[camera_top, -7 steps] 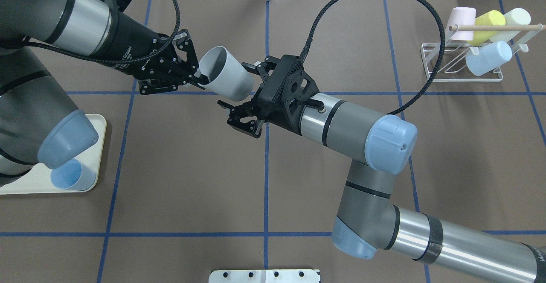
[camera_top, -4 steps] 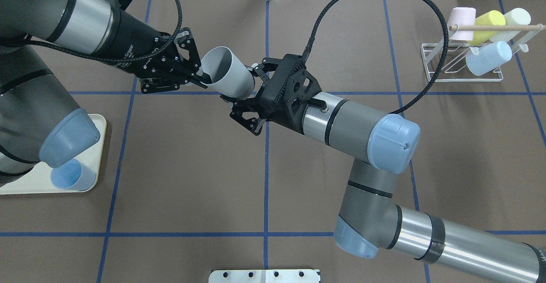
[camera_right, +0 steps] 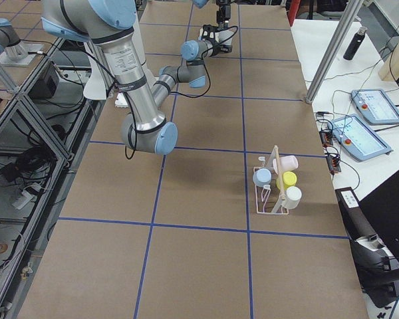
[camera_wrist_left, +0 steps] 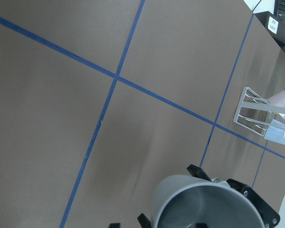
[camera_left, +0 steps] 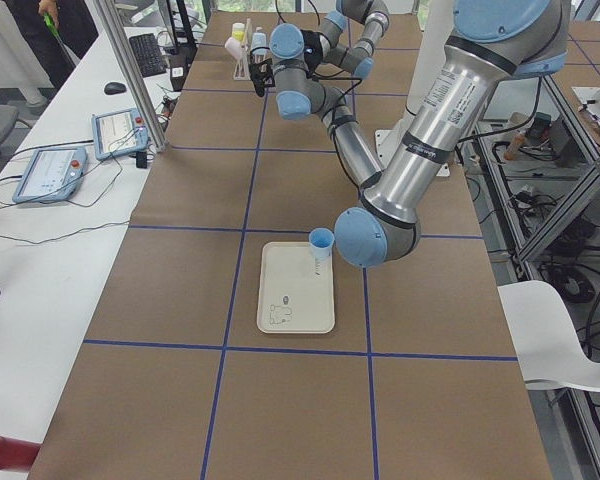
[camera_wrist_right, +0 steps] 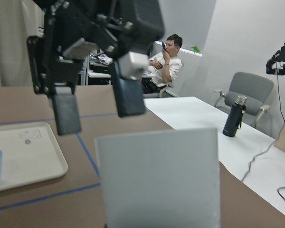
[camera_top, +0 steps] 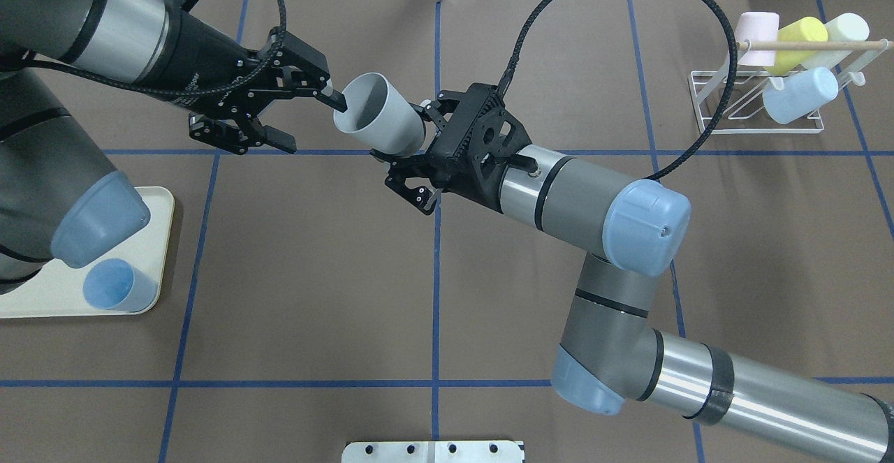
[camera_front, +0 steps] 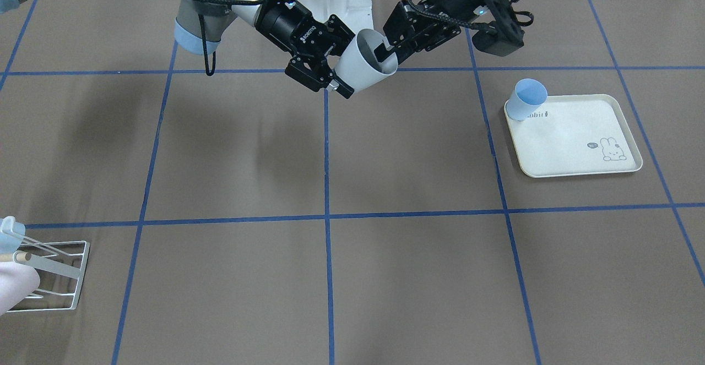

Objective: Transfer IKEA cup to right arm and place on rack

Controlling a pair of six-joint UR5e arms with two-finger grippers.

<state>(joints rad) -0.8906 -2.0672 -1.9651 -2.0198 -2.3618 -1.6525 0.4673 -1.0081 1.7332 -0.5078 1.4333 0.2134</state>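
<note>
The IKEA cup is pale grey and hangs tilted over the table's far middle, mouth toward the left arm. My right gripper is shut on its base end. My left gripper is open: one fingertip is at the cup's mouth, the other stands apart outside the wall. From across the table, the cup sits between the two grippers. In the right wrist view, the cup fills the foreground with the left fingers spread behind it. The white wire rack stands at the far right.
Several pastel cups lie on the rack under its wooden dowel. A cream rabbit-print tray at the left edge holds a blue cup. A metal plate sits at the near edge. A seated person is beyond the table.
The right gripper moved in and shut on the cup's base. The left gripper, earlier shut on the rim, has opened and let go.
</note>
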